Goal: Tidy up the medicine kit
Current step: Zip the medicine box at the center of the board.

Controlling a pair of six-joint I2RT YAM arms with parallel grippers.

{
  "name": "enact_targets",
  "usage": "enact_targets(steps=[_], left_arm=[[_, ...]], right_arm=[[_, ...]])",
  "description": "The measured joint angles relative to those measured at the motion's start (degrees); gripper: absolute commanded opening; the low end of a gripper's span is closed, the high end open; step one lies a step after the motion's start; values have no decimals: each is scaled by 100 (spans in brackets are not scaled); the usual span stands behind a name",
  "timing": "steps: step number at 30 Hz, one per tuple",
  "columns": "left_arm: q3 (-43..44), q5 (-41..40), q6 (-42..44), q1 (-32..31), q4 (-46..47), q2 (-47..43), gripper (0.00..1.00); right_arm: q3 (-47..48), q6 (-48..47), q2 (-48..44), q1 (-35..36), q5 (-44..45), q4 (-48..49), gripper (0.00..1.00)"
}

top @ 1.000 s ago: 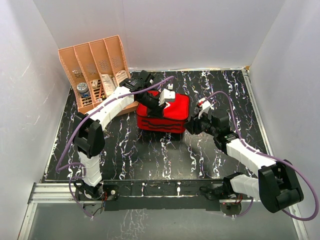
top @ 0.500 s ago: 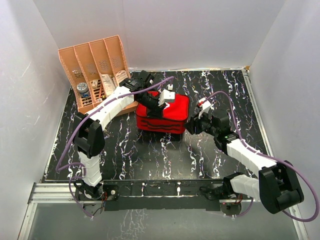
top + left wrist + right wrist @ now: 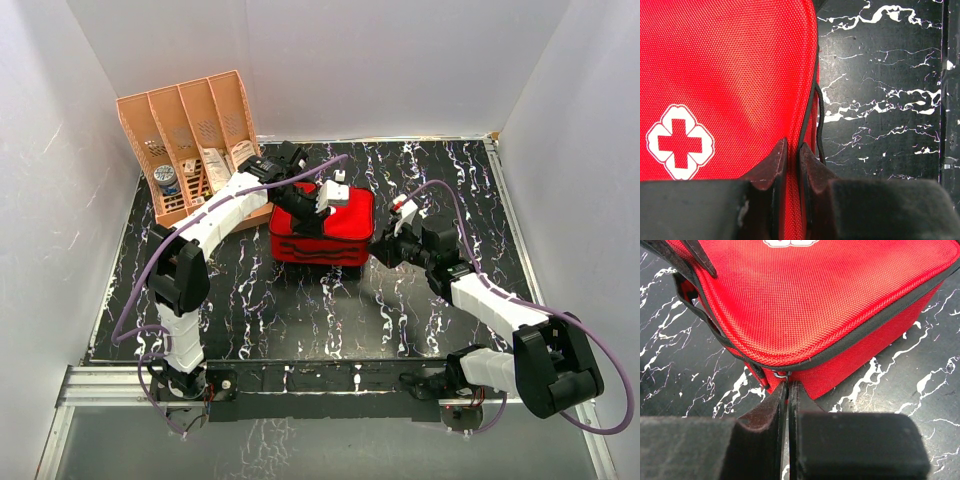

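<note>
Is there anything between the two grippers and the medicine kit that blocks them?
Nothing visible does. The right gripper is at a corner of the medicine kit, jaws shut by the zipper ring. The left gripper is at its lid edge.

Bench (image 3: 300, 310) carries medicine kit (image 3: 322, 235) near centre. Organizer rack (image 3: 190, 130) at back-left corner, behind and left of kit, leaning against left wall, small items in its compartments. Left hand (image 3: 322, 205) over kit's top, nearer front edge. Right hand (image 3: 385, 250) against kit's right side, near lid's edge, at corner. Left wrist view: cord (image 3: 816, 107) along lid's edge, running in between fingers (image 3: 777, 160). Both arm bases at near edge.
</note>
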Motion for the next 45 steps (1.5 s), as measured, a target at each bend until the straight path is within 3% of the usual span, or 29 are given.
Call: enact_targets(steps=[11, 22, 45], left_arm=[[4, 81, 302, -24, -66, 0, 0], [-503, 345, 1845, -98, -234, -127, 0], [-3110, 129, 4988, -459, -647, -2168, 0]], right_arm=[[24, -20, -133, -26, 214, -238, 0], [24, -125, -258, -350, -22, -872, 0], [63, -170, 83, -640, 20, -1377, 0]])
